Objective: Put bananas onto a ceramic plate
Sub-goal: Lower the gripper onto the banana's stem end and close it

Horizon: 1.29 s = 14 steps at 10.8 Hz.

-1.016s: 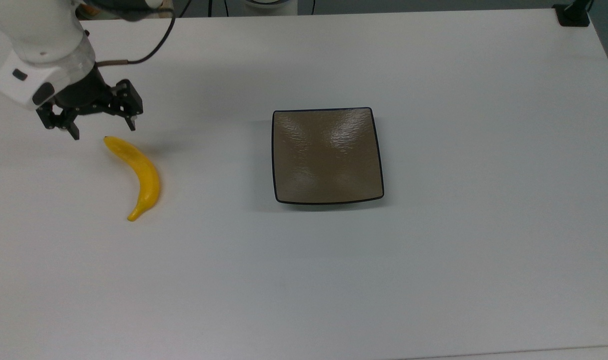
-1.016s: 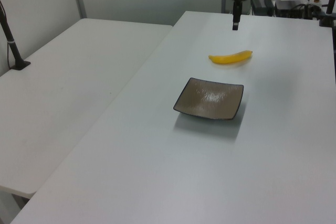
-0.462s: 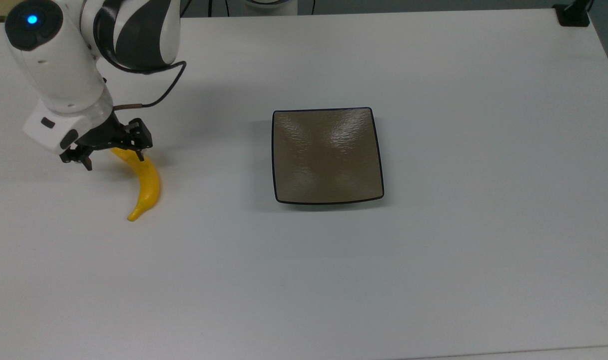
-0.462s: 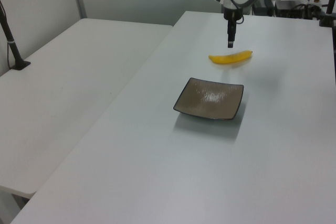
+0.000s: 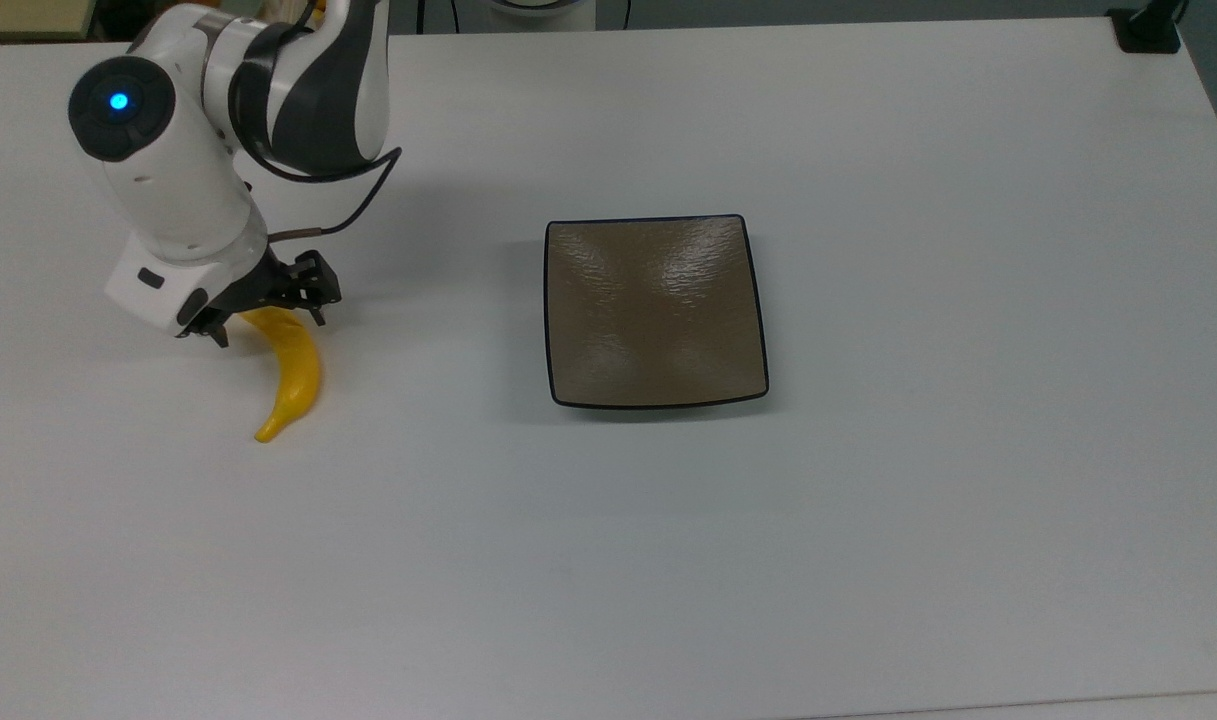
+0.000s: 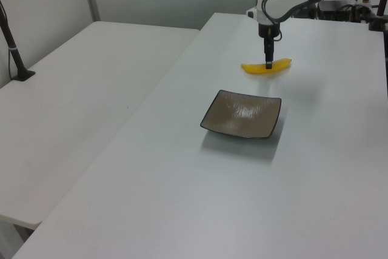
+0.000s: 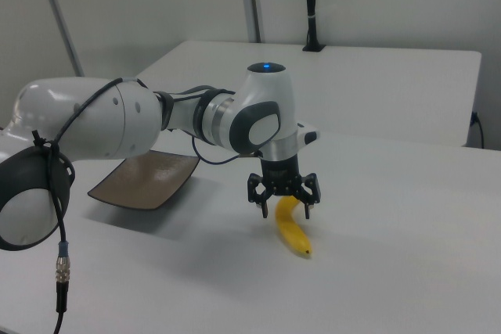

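Note:
A bright yellow curved banana [image 5: 295, 378] lies flat on the white table at the top view's left, stem tip toward the near edge. My gripper [image 5: 268, 328] is open and low over the banana's thick upper end, with one black finger on each side of it; its fingers [image 7: 263, 210] stand apart from the fruit. The arm's wrist hides the banana's top end in the top view. The banana [image 7: 294, 234] and gripper [image 7: 285, 212] also appear in the right view, and the banana [image 6: 282, 63] and gripper [image 6: 268, 63] in the left view. The square brown plate [image 5: 656, 310] sits bare mid-table, well to the top view's right.
A black clamp base [image 5: 1148, 30] sits at the table's far right corner in the top view. In the left view a second white table [image 6: 79, 95] adjoins on the left, with a black post [image 6: 13, 50] on it. Wide bare tabletop surrounds the plate [image 6: 242, 113].
My gripper has come almost straight down from above the banana's top end until its open fingers stand on either side of the fruit. Banana and plate have not moved.

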### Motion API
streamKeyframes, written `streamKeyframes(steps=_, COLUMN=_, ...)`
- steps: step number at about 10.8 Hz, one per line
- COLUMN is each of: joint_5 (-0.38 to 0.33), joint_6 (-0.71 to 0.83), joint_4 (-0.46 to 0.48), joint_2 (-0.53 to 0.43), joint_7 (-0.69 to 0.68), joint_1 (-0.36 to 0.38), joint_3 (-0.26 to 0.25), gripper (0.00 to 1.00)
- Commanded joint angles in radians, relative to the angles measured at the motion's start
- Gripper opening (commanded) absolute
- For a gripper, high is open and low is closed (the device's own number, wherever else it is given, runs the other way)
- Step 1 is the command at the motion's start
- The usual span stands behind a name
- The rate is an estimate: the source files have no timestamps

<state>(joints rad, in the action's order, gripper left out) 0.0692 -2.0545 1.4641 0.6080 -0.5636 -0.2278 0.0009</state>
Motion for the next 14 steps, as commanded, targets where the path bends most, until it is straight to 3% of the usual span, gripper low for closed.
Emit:
streamKeyframes(steps=1, joint_5=0.046, joint_6=-0.023, joint_4=0.035, joint_2=-0.004, joint_7=-0.002, joint_1=0.021, joint_3=0.004, gripper=0.88)
streamKeyframes(steps=3, joint_5=0.058, joint_6=-0.021, joint_4=0.036, joint_2=-0.004, joint_7=-0.002, joint_1=0.021, joint_3=0.011, gripper=0.64)
streamKeyframes(steps=4, joint_5=0.058, joint_6=-0.019, joint_4=0.036, joint_2=-0.004, joint_7=-0.002, joint_1=0.022, joint_3=0.011, gripper=0.57)
streamKeyframes(steps=6, joint_5=0.057, joint_6=-0.015, joint_4=0.035, joint_2=-0.004, joint_7=-0.001, joint_1=0.021, joint_3=0.011, gripper=0.19)
streamKeyframes(steps=8, joint_5=0.055, joint_6=-0.009, joint_4=0.033, joint_2=-0.007, joint_7=-0.001, joint_1=0.022, joint_3=0.011, gripper=0.00)
streamKeyframes(steps=14, joint_5=0.055, joint_6=-0.003, joint_4=0.033, joint_2=-0.030, joint_7=-0.004, joint_1=0.024, joint_3=0.011, gripper=0.00)
